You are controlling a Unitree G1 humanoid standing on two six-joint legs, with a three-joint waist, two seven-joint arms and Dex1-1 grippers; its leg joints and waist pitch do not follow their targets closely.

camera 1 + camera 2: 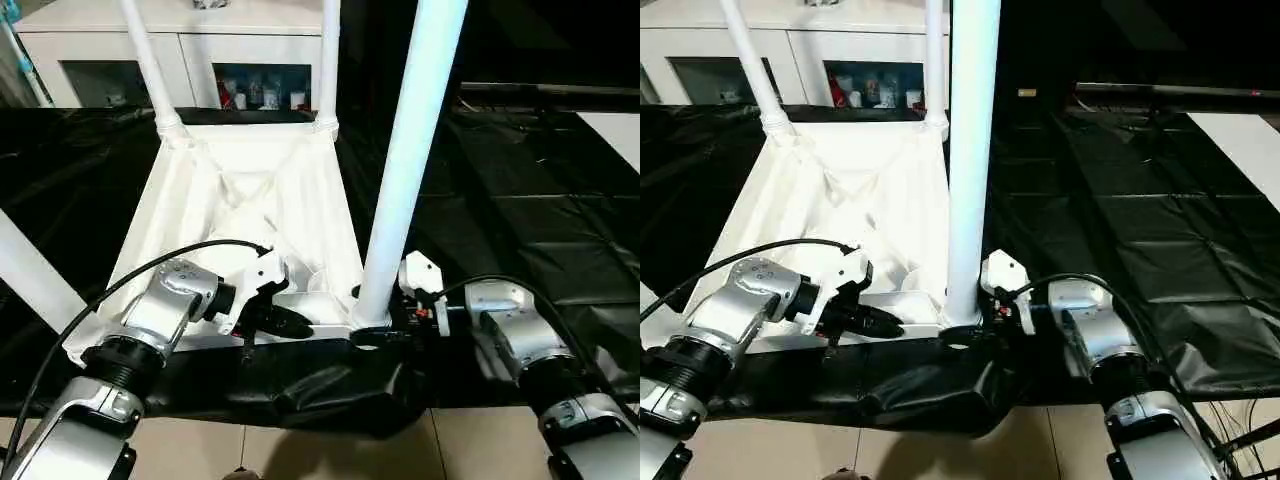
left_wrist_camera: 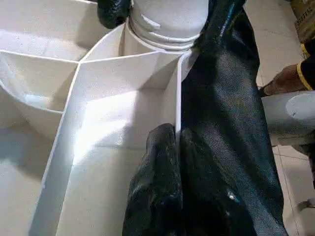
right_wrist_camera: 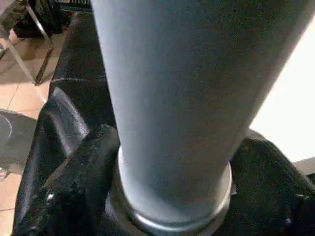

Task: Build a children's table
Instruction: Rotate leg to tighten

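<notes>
1. Upside down on a black plastic sheet (image 1: 520, 230), the children's table (image 1: 240, 215) lies with its ribbed underside facing up and its legs pointing upward.
2. Two far legs (image 1: 150, 65) stand in the far corner sockets, in front of a white cabinet with glass doors (image 1: 130, 50).
3. Nearest the robot, the near right leg (image 1: 405, 160) rises upright from its corner socket (image 2: 165, 29), and another leg (image 1: 35, 275) shows at the near left corner.
4. At the table's near edge, the left gripper (image 1: 283, 320) has its two black fingers (image 2: 157, 187) pressed together on the thin white rim wall (image 2: 178, 103), one finger inside the tabletop and one outside.
5. Around the base of the near right leg, the right gripper (image 3: 172, 191) has its fingers (image 3: 81, 182) spread, one on each side of the tube just above the socket collar; whether they touch the tube I cannot tell.
6. Beyond the sheet's edge, over tiled floor (image 2: 290, 64), a person's foot (image 2: 283, 81) appears in the left wrist view.
</notes>
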